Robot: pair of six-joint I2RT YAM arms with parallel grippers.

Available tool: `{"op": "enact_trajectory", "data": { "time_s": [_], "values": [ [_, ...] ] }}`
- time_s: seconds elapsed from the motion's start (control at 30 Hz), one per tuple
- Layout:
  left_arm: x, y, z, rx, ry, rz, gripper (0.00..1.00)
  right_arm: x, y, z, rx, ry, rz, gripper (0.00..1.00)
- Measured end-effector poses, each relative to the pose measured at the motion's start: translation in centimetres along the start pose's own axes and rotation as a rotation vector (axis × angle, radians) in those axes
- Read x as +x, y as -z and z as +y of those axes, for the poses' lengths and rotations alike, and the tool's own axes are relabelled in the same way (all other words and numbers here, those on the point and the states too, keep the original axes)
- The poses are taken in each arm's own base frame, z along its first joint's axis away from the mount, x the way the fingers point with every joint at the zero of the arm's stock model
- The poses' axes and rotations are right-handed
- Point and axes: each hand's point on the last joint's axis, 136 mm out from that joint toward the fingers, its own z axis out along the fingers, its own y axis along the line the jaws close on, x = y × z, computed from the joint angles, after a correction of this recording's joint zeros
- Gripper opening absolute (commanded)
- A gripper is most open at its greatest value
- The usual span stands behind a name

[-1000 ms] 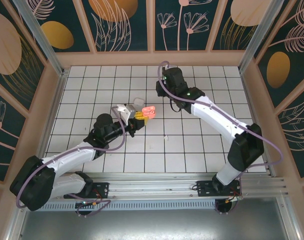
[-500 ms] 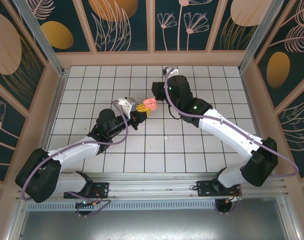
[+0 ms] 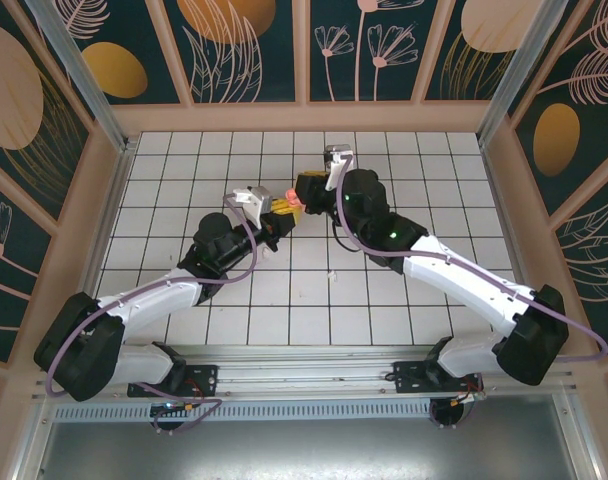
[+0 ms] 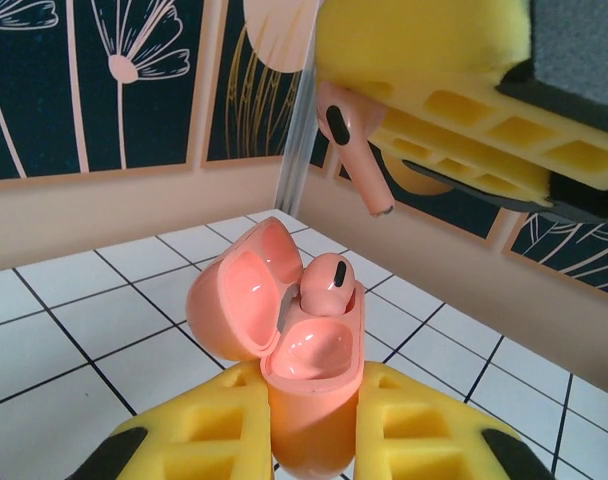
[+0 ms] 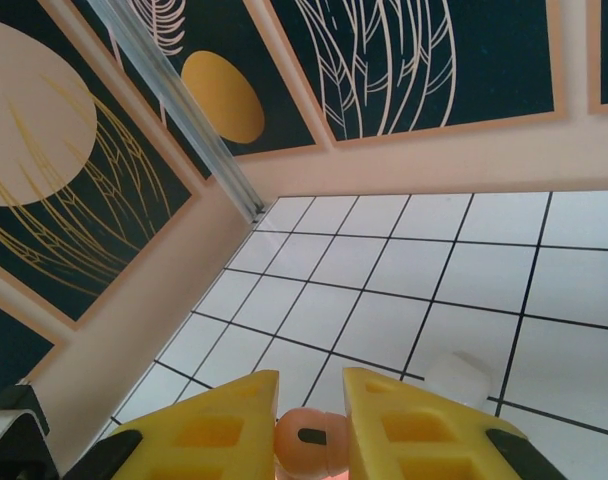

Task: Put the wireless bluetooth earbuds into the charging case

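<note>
charging case (image 4: 309,370): salmon-pink and upright, lid swung open to the left. We see it held above the far half of the worktop (image 3: 184,180), about midway between its left and right edges.
seated earbud (image 4: 327,285): pink, sitting in the case's far socket, with the socket beside it bare.
held earbud (image 4: 352,150): pink, stem slanting downward, hanging just above the open case and apart from it.
left hand (image 4: 309,430): closed on the case's lower body, a yellow finger on each side.
right hand (image 5: 311,420): pinching the held earbud's head between its yellow fingers. From above, we see it close to the left hand.
</note>
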Motion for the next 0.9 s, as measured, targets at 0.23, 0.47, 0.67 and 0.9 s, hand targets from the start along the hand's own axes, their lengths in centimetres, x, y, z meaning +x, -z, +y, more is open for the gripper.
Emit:
{"op": "enact_trajectory", "data": {
  "time_s": [0.23, 0.47, 0.67, 0.9],
  "values": [
    [0.0, -0.1, 0.4, -0.016, 0.015, -0.008, 0.0, 1.4, -0.3, -0.2, -0.019, -0.03, -0.004, 0.21],
    [-1.3, -0.1, 0.0, -0.002, -0.001, -0.061, 0.0, 1.0, -0.3, 0.4, -0.05, -0.046, -0.042, 0.21],
    [-1.8, -0.1, -0.1, 0.005, -0.009, -0.086, 0.0, 1.0, -0.3, 0.6, -0.062, -0.05, -0.061, 0.21],
    [-1.9, 0.0, -0.2, 0.006, -0.013, -0.099, 0.0, 0.8, -0.3, 0.7, -0.069, -0.053, -0.082, 0.21]
  ]
}}
